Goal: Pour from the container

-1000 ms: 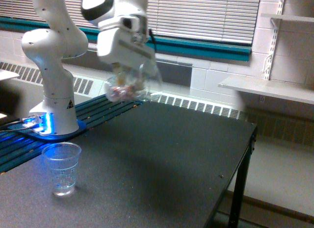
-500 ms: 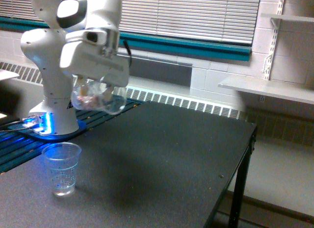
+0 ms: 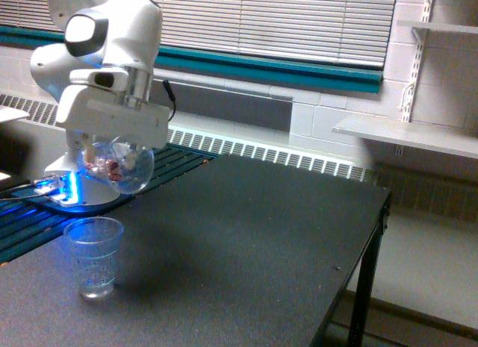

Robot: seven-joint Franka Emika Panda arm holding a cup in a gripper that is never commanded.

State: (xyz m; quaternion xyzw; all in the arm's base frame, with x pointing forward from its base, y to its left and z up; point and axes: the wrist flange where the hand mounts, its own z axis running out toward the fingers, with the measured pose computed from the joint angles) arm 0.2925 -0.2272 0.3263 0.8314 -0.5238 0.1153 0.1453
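White end effector [image 3: 112, 142] of my arm is hanging above the dark grey speckled tabletop [image 3: 246, 242], toward the exterior view's left, and it is gripping the wide, round, clear plastic container [image 3: 116, 165] from above. I am seeing the container held in the air, tilted, with some small reddish-brown pieces lying inside it. Below it and slightly to the exterior view's left, a slimmer tapered clear plastic cup [image 3: 93, 256] is standing upright on the tabletop, apart from the container, and a blue glow is showing on it. The white round base of the arm [image 3: 84, 181] is standing just behind, with a blue light shining at its foot.
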